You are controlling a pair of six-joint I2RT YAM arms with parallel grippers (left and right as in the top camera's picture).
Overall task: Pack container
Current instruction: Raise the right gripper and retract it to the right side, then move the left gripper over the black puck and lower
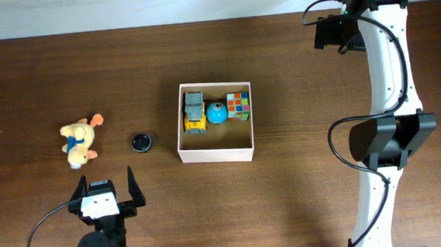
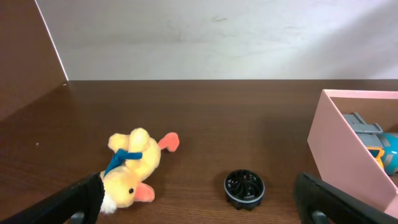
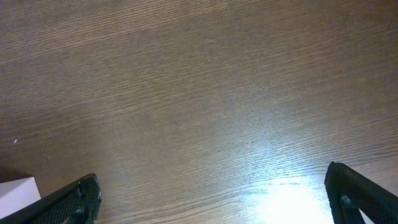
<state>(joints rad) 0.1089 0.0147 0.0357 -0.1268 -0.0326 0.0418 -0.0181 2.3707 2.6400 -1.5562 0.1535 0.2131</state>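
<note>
The container (image 1: 216, 153), a square shallow box with pink walls, sits mid-table and holds a yellow and grey toy truck (image 1: 194, 112), a blue ball (image 1: 217, 114) and a colour cube (image 1: 239, 104). Left of it lie a black round disc (image 1: 142, 142) and a yellow plush duck (image 1: 80, 141). My left gripper (image 1: 105, 187) is open near the front edge, just below the duck and disc, touching neither. In the left wrist view the duck (image 2: 134, 165) and disc (image 2: 244, 188) lie ahead between the open fingers (image 2: 78, 202), and the container wall (image 2: 348, 155) is at the right. My right gripper (image 3: 211, 186) is open over bare wood.
The right arm (image 1: 389, 88) reaches along the table's right side up to the far edge, its gripper (image 1: 329, 32) at the back right. A pink corner (image 3: 17, 191) shows at the lower left of the right wrist view. A pale wall (image 2: 217, 37) rises behind the table.
</note>
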